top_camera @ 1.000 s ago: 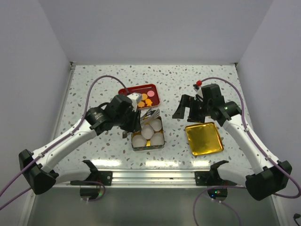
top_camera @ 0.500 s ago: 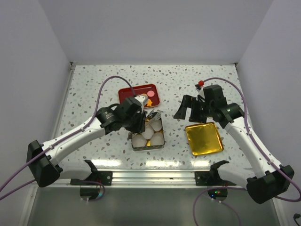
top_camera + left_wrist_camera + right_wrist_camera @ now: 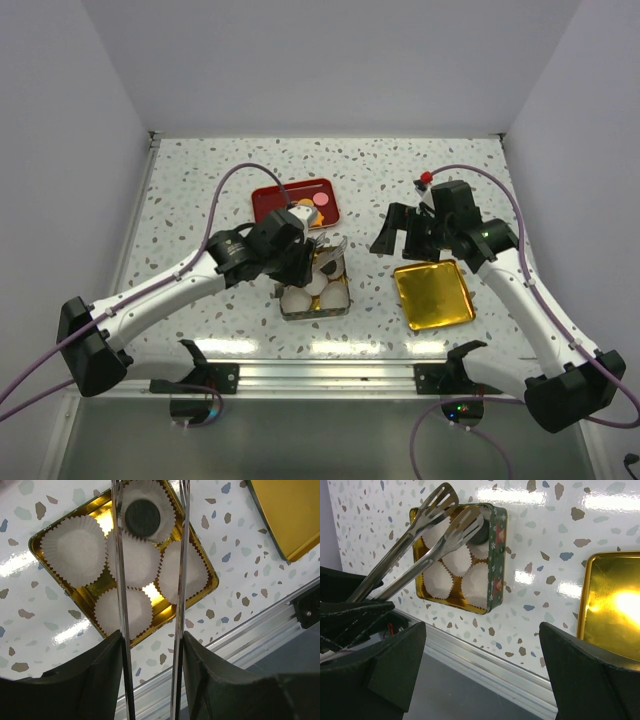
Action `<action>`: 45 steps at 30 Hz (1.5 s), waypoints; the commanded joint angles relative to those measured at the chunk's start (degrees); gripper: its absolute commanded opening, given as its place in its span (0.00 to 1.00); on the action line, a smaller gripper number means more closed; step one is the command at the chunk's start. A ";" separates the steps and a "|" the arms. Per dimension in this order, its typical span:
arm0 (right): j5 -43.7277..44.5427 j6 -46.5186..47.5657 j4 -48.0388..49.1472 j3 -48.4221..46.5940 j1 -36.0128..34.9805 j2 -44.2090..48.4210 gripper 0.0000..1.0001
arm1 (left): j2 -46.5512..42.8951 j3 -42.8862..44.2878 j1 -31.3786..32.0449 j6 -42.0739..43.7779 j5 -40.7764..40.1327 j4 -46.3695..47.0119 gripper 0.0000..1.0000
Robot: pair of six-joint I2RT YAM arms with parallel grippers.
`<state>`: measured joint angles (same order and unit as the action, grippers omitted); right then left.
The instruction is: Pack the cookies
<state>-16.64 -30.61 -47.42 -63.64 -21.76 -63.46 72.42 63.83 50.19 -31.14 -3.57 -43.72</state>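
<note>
My left gripper (image 3: 150, 640) is half open around metal tongs (image 3: 120, 580) and holds them over the gold tin (image 3: 210, 580). The tongs' arms stand apart. A dark brown-black cookie (image 3: 142, 517) lies in a white paper cup at the tin's far corner, between the tong tips; it also shows in the top view (image 3: 328, 266). Several white paper cups (image 3: 72, 550) fill the tin. Orange and pink cookies (image 3: 312, 205) lie in the red tray (image 3: 275, 195). My right gripper (image 3: 482, 627) is open and empty, hovering right of the tin (image 3: 315, 288).
The gold tin lid (image 3: 433, 293) lies face up on the table, right of the tin and below my right gripper; it also shows in the right wrist view (image 3: 615, 595). A metal rail runs along the table's near edge. White walls close in three sides.
My left arm has moved only a little, with the tongs still over the tin. The dark cookie now lies in a paper cup there. The right arm barely moved.
</note>
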 commanded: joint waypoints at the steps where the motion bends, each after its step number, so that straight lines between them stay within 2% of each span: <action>1: 1.70 1.34 -0.92 -0.35 -0.48 0.44 0.99 | -0.26 -0.20 0.43 -1.56 -1.44 3.03 0.53; 6: 2.23 1.52 -1.01 -0.17 -0.65 0.71 0.99 | -0.35 1.20 0.43 -1.56 -2.40 1.37 0.54; 12: 2.32 1.52 -1.01 0.62 -0.65 1.41 0.99 | 0.78 10.76 0.34 -1.21 -9.86 -6.01 0.56; 15: 2.32 1.52 -1.01 0.97 -0.65 1.59 0.99 | 2.54 14.55 -1.67 -0.60 -11.98 -9.01 0.56; 19: 2.40 1.52 -1.01 1.06 -0.65 1.76 0.99 | 4.48 15.62 -7.81 1.07 -10.05 -9.36 0.56; 22: 2.58 1.69 -1.10 1.06 -0.74 2.03 0.99 | 6.41 15.88 -10.11 2.57 -9.35 -9.54 0.56; 33: 2.67 1.78 -1.01 1.41 -0.83 1.76 0.99 | 15.90 19.84 -11.17 3.19 -11.45 -10.24 0.56; 45: 3.55 2.31 -0.57 1.32 -2.23 0.97 0.99 | 20.21 19.75 -11.17 2.84 -12.07 -10.33 0.56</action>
<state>-14.35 -29.41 -48.47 -62.33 -23.46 -62.61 91.88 81.80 39.38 -28.88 -13.98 -54.15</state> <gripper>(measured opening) 0.986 0.563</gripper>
